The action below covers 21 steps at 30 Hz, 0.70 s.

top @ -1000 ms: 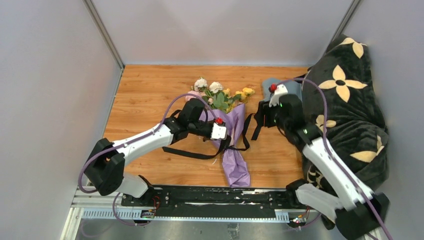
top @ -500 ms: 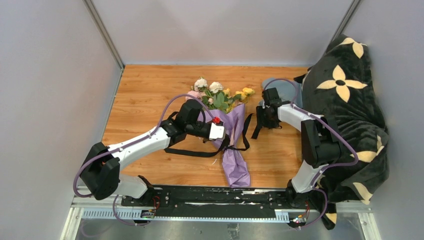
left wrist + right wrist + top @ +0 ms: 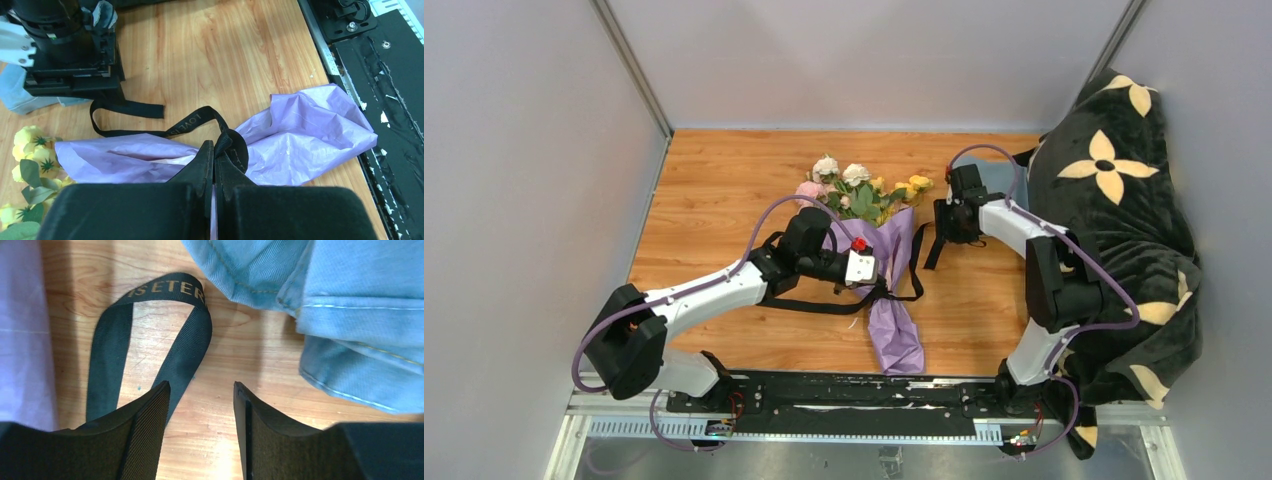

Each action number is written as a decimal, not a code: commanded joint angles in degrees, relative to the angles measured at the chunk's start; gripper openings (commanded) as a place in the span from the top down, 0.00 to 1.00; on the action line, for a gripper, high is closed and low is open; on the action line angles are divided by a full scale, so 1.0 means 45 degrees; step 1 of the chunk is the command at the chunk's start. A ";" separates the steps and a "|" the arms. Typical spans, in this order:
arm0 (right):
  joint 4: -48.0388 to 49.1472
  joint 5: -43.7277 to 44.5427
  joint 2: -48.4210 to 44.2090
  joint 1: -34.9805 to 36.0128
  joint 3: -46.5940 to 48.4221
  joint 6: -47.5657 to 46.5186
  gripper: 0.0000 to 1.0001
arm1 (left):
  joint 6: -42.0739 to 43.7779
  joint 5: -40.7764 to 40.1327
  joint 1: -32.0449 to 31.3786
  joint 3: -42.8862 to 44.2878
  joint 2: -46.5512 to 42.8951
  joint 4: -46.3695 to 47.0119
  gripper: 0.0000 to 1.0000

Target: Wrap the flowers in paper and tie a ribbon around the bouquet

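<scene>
Your right pincer (image 3: 201, 387) has come down from above the table, jaws apart and narrowing at the ribbon's (image 3: 106, 365) loose loop, while your left pincer (image 3: 214, 147) stays clamped on ribbon atop the mid-table bouquet (image 3: 894, 245) — tying looks next.

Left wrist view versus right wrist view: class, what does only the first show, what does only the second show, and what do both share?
Only the left wrist: the flowers, the black base rail, and the left gripper with fingers shut on the ribbon. Only the right wrist: the right gripper's fingers up close, apart over a ribbon loop. Both: the right gripper, the ribbon, the purple paper, the blue cloth and the wooden table.
</scene>
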 commanded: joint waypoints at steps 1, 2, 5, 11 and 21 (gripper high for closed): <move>-0.0227 0.0384 -0.1258 -0.0066 0.0302 -0.0550 0.44 | 0.0027 0.0023 -0.0075 -0.0108 -0.0143 0.0433 1.00; -0.0002 0.0360 -0.1179 -0.0069 0.0266 -0.0592 0.44 | 0.0041 -0.0003 -0.0075 -0.0091 -0.0132 0.0432 1.00; -0.0247 -0.0262 -0.0008 -0.0155 0.0774 -0.0544 0.44 | -0.0072 -0.0065 -0.0075 -0.0055 -0.0166 0.0435 1.00; -0.0057 -0.0003 0.1253 -0.0159 0.1264 -0.0563 0.45 | -0.0186 -0.0089 -0.0075 -0.0108 -0.0257 0.0440 1.00; -0.0210 0.0664 0.0686 -0.0395 0.1025 -0.0978 1.00 | -0.0032 -0.0011 -0.0075 -0.0094 -0.0357 0.0432 1.00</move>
